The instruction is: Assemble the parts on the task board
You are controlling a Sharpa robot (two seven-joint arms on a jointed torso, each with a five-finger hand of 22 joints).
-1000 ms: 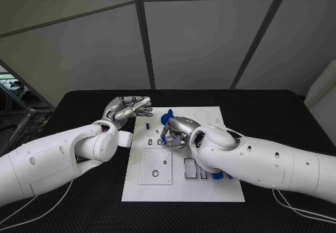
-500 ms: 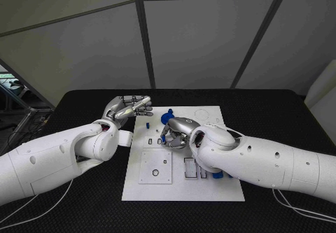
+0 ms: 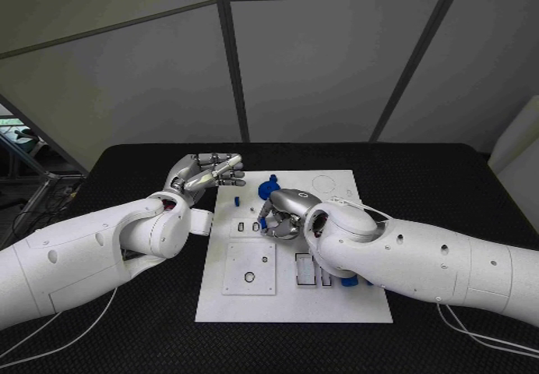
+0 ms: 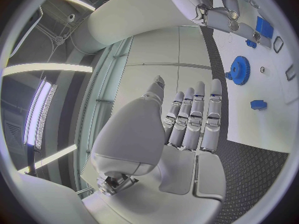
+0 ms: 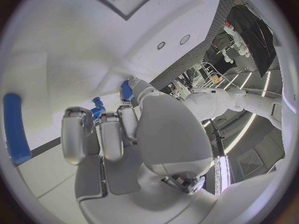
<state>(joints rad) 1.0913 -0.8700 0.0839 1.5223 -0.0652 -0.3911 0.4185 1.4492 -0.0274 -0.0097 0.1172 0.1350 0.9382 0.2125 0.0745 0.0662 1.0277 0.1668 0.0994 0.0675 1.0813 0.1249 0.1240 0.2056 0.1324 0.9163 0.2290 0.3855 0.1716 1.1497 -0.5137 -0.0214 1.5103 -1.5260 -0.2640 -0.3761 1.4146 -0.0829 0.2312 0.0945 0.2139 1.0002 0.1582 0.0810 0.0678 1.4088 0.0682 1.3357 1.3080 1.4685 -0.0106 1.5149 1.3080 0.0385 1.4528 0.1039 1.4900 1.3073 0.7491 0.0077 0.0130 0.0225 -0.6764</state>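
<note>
Head view: task board (image 3: 294, 304) mid-table. Left hand (image 3: 208, 173) off board's 10 o'clock corner, fingers nearly straight, holding nothing. Right hand (image 3: 283, 212) over board centre, fingers bent down; can't tell if it grips anything. Blue gear (image 3: 267, 188) at board's 12 o'clock, between both hands. Small blue part (image 3: 241, 199) near gear's 7 o'clock.

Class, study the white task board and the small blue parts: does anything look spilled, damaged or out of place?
Nothing stands out. The white task board lies flat and square on the black table, and the round blue gear sits on it, nothing spilled or broken.
</note>
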